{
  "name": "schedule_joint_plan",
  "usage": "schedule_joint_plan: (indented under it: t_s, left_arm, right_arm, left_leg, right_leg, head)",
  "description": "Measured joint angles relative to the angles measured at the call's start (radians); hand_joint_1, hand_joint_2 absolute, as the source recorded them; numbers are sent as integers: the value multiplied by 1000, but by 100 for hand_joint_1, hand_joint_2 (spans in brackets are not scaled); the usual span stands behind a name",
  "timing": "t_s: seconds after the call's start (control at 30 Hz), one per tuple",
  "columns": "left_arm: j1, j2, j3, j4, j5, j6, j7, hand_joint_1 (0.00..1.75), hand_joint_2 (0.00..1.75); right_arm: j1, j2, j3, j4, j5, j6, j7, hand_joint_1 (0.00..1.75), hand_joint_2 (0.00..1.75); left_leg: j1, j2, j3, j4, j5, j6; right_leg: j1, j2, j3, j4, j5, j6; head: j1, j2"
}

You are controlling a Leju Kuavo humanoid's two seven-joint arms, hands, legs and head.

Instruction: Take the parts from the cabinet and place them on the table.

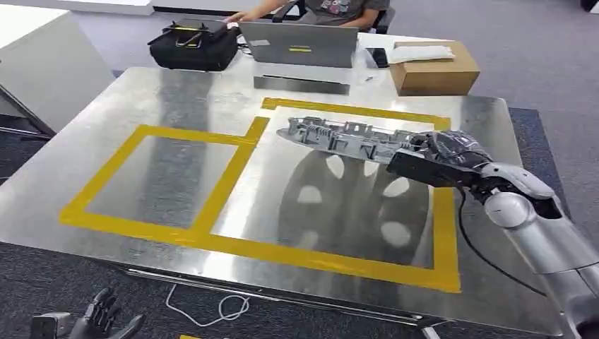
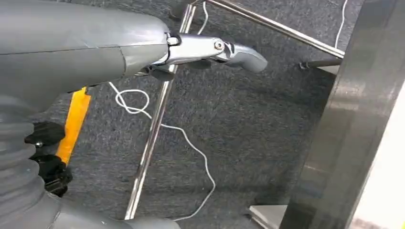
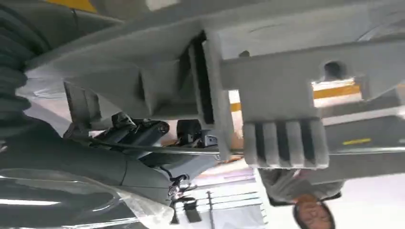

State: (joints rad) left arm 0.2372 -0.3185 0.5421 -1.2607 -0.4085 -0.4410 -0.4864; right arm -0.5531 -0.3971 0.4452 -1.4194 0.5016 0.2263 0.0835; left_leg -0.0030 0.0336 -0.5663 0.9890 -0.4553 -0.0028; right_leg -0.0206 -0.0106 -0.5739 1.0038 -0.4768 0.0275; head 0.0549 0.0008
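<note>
While the right hand [image 1: 441, 159] grips the grey part [image 1: 342, 138] above the taped table [image 1: 176, 85], release remains; left hand [image 1: 99, 321] hangs open.

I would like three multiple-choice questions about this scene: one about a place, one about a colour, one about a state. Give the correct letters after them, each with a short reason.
1. Over which part of the table is the grey part held?
A. the larger taped rectangle
B. the smaller taped rectangle
C. the cardboard box

2. What colour is the tape on the table?
A. red
B. yellow
C. blue

3. What is the state of the right hand?
A. open and holding nothing
B. resting flat on the table
C. gripping one end of the part

Answers:
1 A: the part lies across the larger rectangle.
2 B: the tape lines are yellow.
3 C: its fingers close around the part's end.
</note>
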Motion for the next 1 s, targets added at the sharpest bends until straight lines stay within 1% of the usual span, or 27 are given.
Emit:
schedule_joint_plan:
  t_s: [0.17, 0.27, 0.3, 0.37, 0.67, 0.7, 0.9, 1.0]
  left_arm:
    - [-22, 30, -42, 59, 27, 28, -24, 0, 175]
    - [-27, 44, -62, 80, 55, 29, -24, 0, 175]
    - [-30, 52, -71, 91, 64, 33, -25, 0, 175]
    - [-34, 63, -82, 113, 68, 37, -26, 0, 175]
    - [-41, 85, -106, 151, 75, 47, -32, 0, 175]
    - [-42, 86, -108, 153, 76, 51, -32, 0, 175]
    - [-41, 97, -121, 160, 76, 56, -35, 0, 175]
    - [-38, 98, -121, 160, 84, 56, -26, 0, 175]
  right_arm:
    - [-26, -5, 43, 44, -103, 40, -60, 175, 175]
    - [-27, -8, 61, 45, -192, 66, -64, 175, 175]
    - [-28, -14, 65, 45, -240, 79, -63, 175, 175]
    - [-29, -21, 71, 45, -282, 92, -63, 175, 175]
    - [-34, -30, 88, 44, -302, 101, -68, 175, 175]
    - [-37, -30, 93, 43, -301, 100, -64, 0, 0]
    - [-42, -33, 112, 42, -280, 90, -38, 0, 0]
    - [-44, -40, 130, 42, -225, 78, -25, 0, 0]
  left_leg:
    - [0, 0, 0, 1, 0, 0]
    - [0, 0, 0, 1, 0, 0]
    - [0, 0, 0, 1, 0, 0]
    - [0, 0, 0, 1, 0, 0]
    - [0, 0, 0, 1, 0, 0]
    - [0, 0, 0, 1, 0, 0]
    - [0, 0, 0, 1, 0, 0]
    - [0, 0, -1, 1, 1, 1]
  right_leg:
    - [0, 1, 0, 0, 1, 1]
    - [0, 2, 0, 0, 1, 1]
    - [0, 2, 0, 0, 1, 1]
    - [0, 2, 0, 0, 1, 1]
    - [0, 2, 0, 0, 1, 1]
    - [0, 2, 0, 0, 1, 1]
    - [0, 2, 0, 0, 1, 1]
    - [0, 1, -1, 0, 2, 1]
  head:
    - [0, 0]
    - [0, 0]
    - [0, 0]
    - [0, 0]
    - [0, 0]
    - [0, 0]
    - [0, 0]
    - [0, 0]
